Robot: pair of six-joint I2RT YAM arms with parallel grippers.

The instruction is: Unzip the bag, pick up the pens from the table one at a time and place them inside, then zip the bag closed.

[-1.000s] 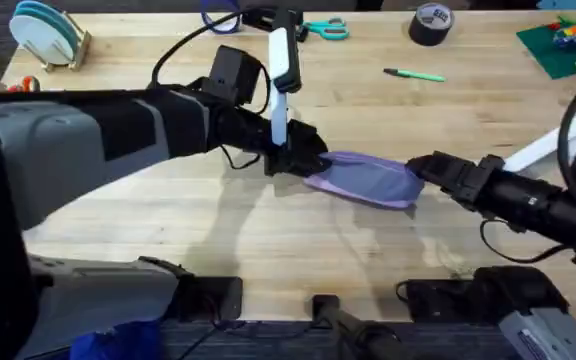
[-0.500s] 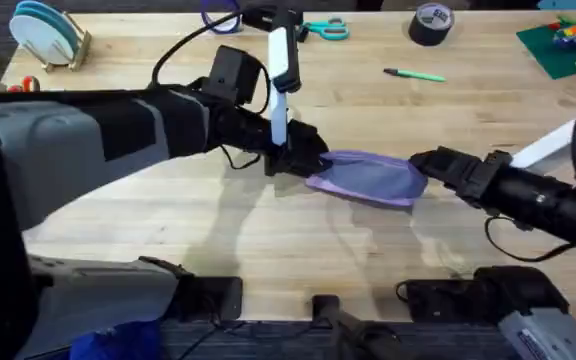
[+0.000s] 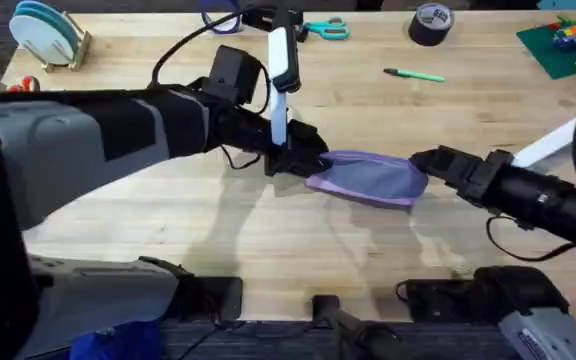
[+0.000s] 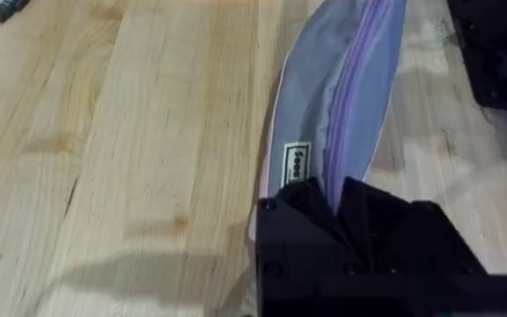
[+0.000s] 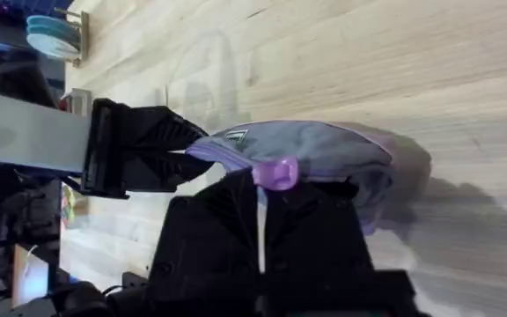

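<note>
The lavender bag [image 3: 368,178] lies mid-table, stretched between both grippers. My left gripper [image 3: 306,160] is shut on its left end; in the left wrist view the black fingers [image 4: 306,207] pinch the fabric beside the pale label [image 4: 297,163], with the zipper [image 4: 350,97] running away from them. My right gripper [image 3: 420,163] sits at the bag's right end. In the right wrist view, this right gripper [image 5: 262,180] is shut on the purple zipper pull [image 5: 275,172]. One green pen [image 3: 415,74] lies on the table [image 3: 218,240] towards the far edge, right of centre.
Teal-handled scissors [image 3: 326,28] and a dark tape roll [image 3: 431,22] lie along the far edge. A green plate with bricks [image 3: 563,40] is at the far right, and a rack with blue plates [image 3: 46,30] at the far left.
My right gripper has risen slightly at the bag's end. The left gripper and the pen have not moved.
</note>
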